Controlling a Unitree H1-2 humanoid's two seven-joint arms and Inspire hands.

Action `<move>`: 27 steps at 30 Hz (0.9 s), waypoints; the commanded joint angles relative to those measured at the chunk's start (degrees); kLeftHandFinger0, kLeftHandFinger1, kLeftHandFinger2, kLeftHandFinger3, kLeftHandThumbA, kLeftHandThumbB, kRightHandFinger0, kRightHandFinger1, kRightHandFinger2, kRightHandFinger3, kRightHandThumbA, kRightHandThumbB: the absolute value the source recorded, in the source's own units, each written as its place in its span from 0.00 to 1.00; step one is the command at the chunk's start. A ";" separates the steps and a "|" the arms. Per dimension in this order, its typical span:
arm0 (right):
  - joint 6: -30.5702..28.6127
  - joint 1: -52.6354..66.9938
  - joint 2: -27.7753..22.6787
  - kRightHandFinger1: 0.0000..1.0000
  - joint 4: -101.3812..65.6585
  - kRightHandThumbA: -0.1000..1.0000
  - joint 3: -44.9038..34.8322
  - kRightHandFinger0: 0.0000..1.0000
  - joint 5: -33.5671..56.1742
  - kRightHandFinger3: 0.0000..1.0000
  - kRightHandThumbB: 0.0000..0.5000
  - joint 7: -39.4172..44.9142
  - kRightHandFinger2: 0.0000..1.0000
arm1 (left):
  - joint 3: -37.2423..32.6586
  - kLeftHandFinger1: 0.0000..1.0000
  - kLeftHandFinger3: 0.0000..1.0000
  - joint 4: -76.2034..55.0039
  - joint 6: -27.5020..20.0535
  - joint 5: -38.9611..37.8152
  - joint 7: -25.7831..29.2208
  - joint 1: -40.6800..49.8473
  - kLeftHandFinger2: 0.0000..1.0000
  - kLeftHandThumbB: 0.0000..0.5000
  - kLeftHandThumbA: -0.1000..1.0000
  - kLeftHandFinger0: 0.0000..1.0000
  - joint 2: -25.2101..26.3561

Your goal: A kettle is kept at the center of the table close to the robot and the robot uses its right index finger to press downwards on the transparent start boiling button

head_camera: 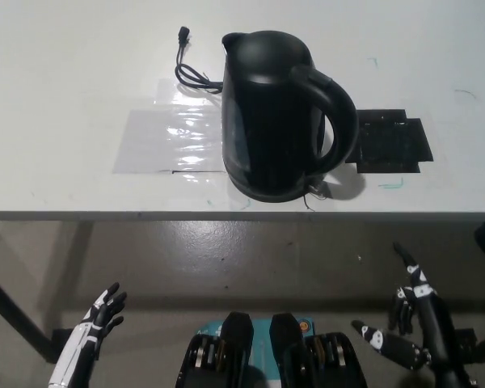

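Black kettle point(275, 113) stands untouched at the table's point(56, 73) near edge, handle toward four o'clock, so the press looks entirely undone: the right hand point(412, 303) waits at five o'clock below the edge, fingers spread, and the left hand point(101, 315) rests open at seven.

Glare on plastic sheet point(174, 137) – floor dim, hands perhaps blurred.
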 commanded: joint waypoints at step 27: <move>8.65 -19.78 1.15 0.00 12.09 1.00 6.40 0.00 -19.40 1.00 0.53 -3.92 0.00 | -0.70 1.00 1.00 -3.70 -7.23 1.67 -2.20 -0.16 1.00 0.67 1.00 1.00 1.96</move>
